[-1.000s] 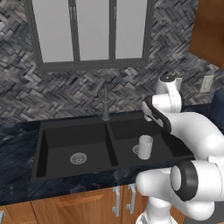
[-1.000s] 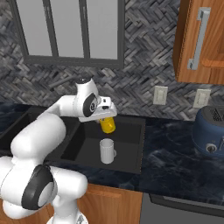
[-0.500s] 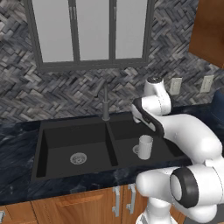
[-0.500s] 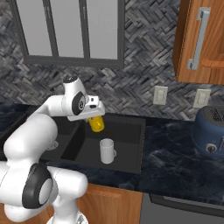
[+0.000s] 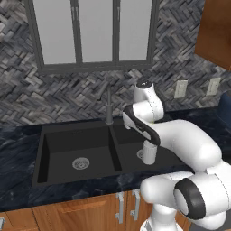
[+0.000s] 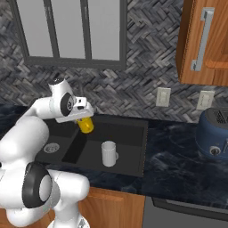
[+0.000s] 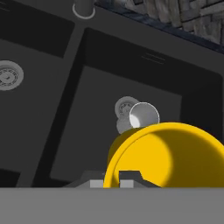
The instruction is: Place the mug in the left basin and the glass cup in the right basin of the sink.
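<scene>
My gripper [image 6: 82, 118] is shut on the rim of the yellow mug [image 6: 86, 125], which hangs tilted above the sink [image 6: 143, 147], over the right basin's [image 6: 124, 142] left part near the centre divider. In the hand view the mug [image 7: 170, 153] fills the lower right, with my fingertips [image 7: 129, 176] on its rim. The glass cup [image 6: 108, 153] stands upright on the right basin's floor, next to the drain [image 7: 124, 106]; it also shows as the glass cup [image 5: 150, 151] and the glass cup [image 7: 144, 115]. The left basin [image 5: 76, 149] holds only its silver drain [image 5: 80, 163].
A slim grey faucet [image 5: 108, 106] rises behind the divider, close to my hand. A blue toaster [image 6: 216, 136] stands on the dark counter at the right. Wall sockets [image 6: 162, 96] and a wooden cabinet [image 6: 207, 40] are above it.
My arm has swung leftward with the mug in its grip, from over the right basin toward the divider. The glass cup has stayed put.
</scene>
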Motion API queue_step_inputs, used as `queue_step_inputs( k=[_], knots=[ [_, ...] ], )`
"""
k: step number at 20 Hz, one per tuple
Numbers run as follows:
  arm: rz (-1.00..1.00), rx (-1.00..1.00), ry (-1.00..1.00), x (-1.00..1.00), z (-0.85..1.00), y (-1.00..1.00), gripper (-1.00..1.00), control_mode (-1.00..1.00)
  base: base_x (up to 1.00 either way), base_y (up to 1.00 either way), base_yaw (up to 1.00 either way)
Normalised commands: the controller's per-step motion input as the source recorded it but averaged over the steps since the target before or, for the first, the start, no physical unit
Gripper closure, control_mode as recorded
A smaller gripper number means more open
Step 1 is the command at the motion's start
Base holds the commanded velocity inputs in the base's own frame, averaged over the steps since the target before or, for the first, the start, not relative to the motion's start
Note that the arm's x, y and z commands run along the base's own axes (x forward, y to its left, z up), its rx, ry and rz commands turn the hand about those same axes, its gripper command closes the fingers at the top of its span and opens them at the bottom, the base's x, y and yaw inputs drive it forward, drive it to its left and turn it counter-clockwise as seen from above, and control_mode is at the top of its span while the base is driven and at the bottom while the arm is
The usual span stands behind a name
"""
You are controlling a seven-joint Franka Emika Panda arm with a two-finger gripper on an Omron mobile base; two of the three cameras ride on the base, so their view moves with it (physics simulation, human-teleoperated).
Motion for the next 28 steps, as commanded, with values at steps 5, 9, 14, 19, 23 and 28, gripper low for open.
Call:
queue_step_inputs(
  k=[5, 9, 14, 19, 23, 28],
  knots=[
    [0.04, 0.0, 0.0, 0.0, -0.15, 0.51, 1.0, -1.0, 0.0, 0.0, 0.0],
    [0.04, 0.0, 0.0, 0.0, -0.25, 0.5, 1.0, -1.0, 0.0, 0.0, 0.0],
    [0.04, 0.0, 0.0, 0.0, -0.24, 0.5, 1.0, -1.0, 0.0, 0.0, 0.0],
    [0.07, 0.0, 0.0, 0.0, -0.15, 0.45, 1.0, -1.0, 0.0, 0.0, 0.0],
    [0.07, 0.0, 0.0, 0.02, -0.02, 0.37, 1.0, -1.0, 0.0, 0.0, 0.0],
    [0.06, 0.0, 0.0, 0.17, -0.09, 0.31, 1.0, -1.0, 0.0, 0.0, 0.0]
  ],
)
